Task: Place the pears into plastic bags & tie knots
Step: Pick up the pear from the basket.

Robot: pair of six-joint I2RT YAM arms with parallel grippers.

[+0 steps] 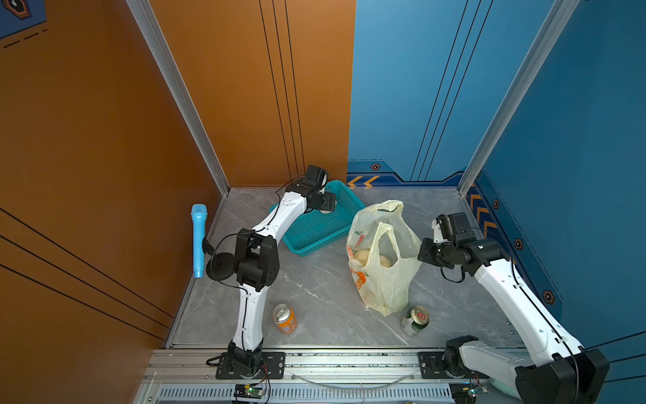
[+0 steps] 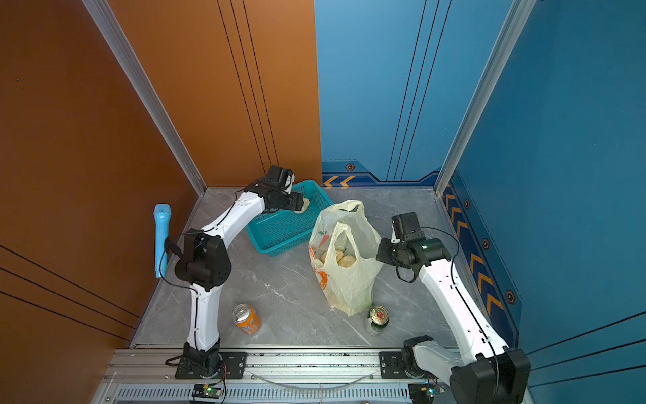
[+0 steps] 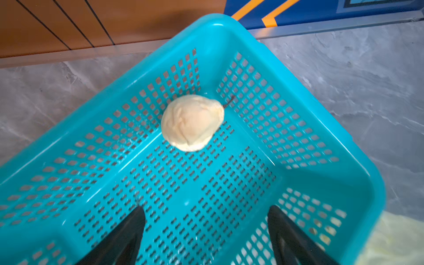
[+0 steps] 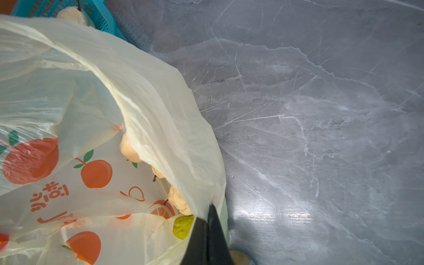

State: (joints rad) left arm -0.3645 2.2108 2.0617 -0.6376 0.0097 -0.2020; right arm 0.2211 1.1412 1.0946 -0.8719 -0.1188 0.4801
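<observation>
— Pictured at the left gripper (image 3: 206,208): spread wide, empty, poised above a lone cream pear (image 3: 192,122) lying near a corner of the teal basket (image 3: 229,23). Not touching it.

— And at the right gripper (image 4: 210,213)?

— Pinched together on the rim of the yellow bag (image 4: 149,103), holding the mouth up. Bag standing on the grey surface (image 4: 321,114), just beside the basket. Inside: cream pears (image 4: 129,149) and one yellow-green pear (image 4: 182,227), four in all by the look of it.

— Step in hand, then?

— Judged to be the pick of the fifth pear. Nearly done with the filling; nothing knotted yet.

— Next move?

— Calls for dropping lower, straddling the round body rather than the stem end, then closing gently. After that, lifting clear of the basket wall and crossing to the open mouth. Worth watching: a roll toward the corner under a lopsided squeeze, and thin film sagging shut should the pinch slip.
</observation>
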